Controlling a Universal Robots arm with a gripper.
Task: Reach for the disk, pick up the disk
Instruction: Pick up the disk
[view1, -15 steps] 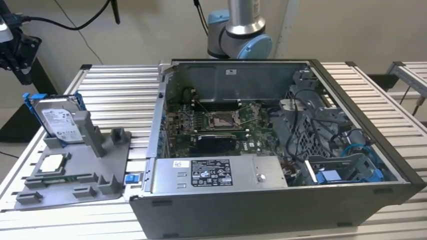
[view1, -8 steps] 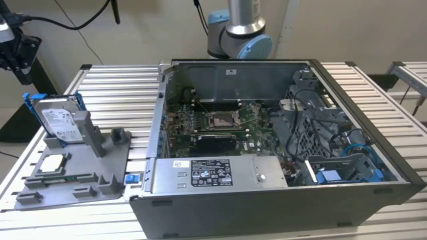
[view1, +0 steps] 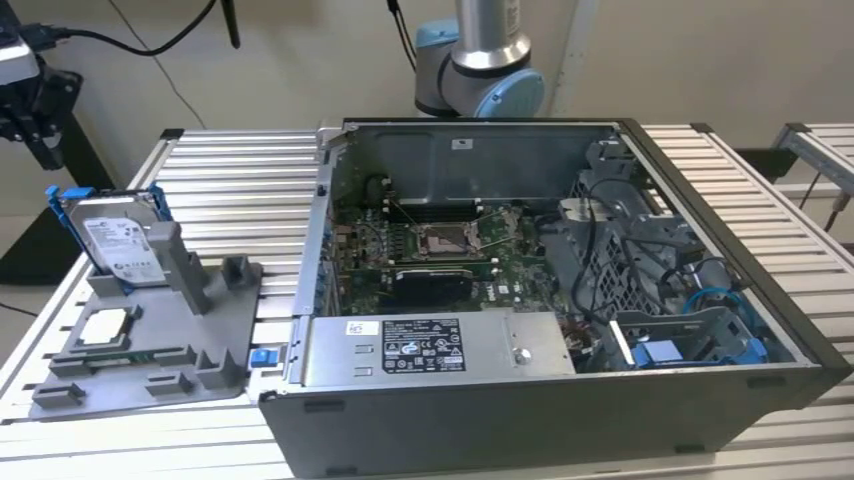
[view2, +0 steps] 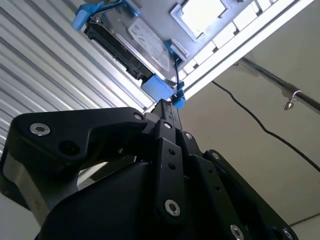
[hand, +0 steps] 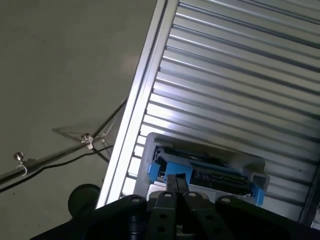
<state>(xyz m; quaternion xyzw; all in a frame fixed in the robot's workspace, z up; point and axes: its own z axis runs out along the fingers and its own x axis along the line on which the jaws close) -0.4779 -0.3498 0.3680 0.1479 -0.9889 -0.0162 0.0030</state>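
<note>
disk (view1: 118, 240) stands on edge in a grey fixture, out on the exterior view's left, well apart from the open computer case.

the slatted metal surface (view1: 240, 170) carries everything. the computer case (view1: 534, 420) lies on its side with the motherboard showing and a blue bracket (view1: 661, 355) in its near corner. behind the case rises the arm (view1: 481, 60), a grey column with a blue-capped joint.

the grey fixture (view1: 200, 330) sits just beside the case. the disk is slotted in at the fixture's far end. its long axis runs nearly upright, leaning a little toward the exterior view's left. the white label faces the camera, and the blue frame runs up both long sides to the top.

in the first wrist view the disk (hand: 215, 172) shows edge-on. its narrow dark side stretches across between two blue frame ends, with the slats (hand: 240, 75) beyond. in the second wrist view the disk (view2: 145, 40) shows its label at a slant.

the gripper (hand: 176, 181) points straight at the disk's blue-framed edge in both wrist views. its two fingers are pressed together with only a thin seam between them, clamping nothing. in the second wrist view the gripper (view2: 167, 107) tip lies near a blue clip of the frame; whether they touch cannot be told.

a square silver cpu chip (view1: 107, 325) lies flat on the fixture in front of the disk.
</note>
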